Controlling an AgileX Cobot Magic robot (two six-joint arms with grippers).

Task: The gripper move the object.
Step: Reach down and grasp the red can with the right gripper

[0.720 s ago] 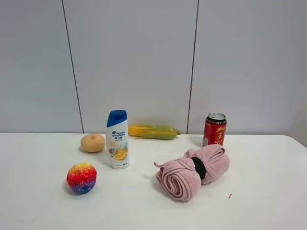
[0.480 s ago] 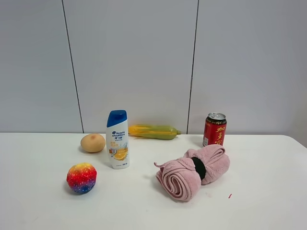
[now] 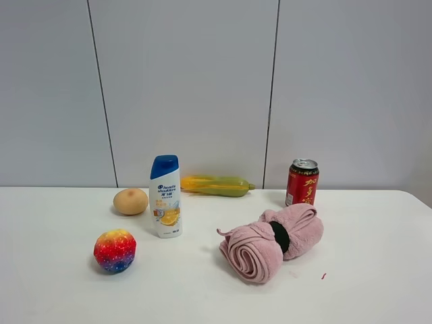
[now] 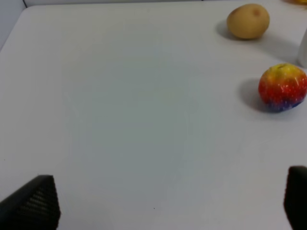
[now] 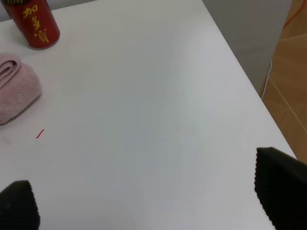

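Direction matters most here: the can (image 5: 34,26) stands upright, long axis vertical, ahead of the right hand (image 5: 148,199) and off toward the left hand's side. It is well apart from the right hand, with bare tabletop (image 5: 158,96) between. The right hand's fingers are spread wide with nothing between them. The left hand (image 4: 165,203), fingers likewise wide apart and empty, faces a potato (image 4: 248,21) and a rainbow ball (image 4: 283,87). The can does not show in its view, so I judge the right hand much the nearer.

Near the can, on the side closer to the right hand, lies a rolled towel (image 5: 17,93); whether the two touch I cannot tell.

The can is a smooth painted metal cylinder, red with yellow characters and a silver lid. It looks rigid, but is probably thin-walled and slippery. The towel is soft pink terry, likely to drag if brushed. The tabletop is flat, white and matte.
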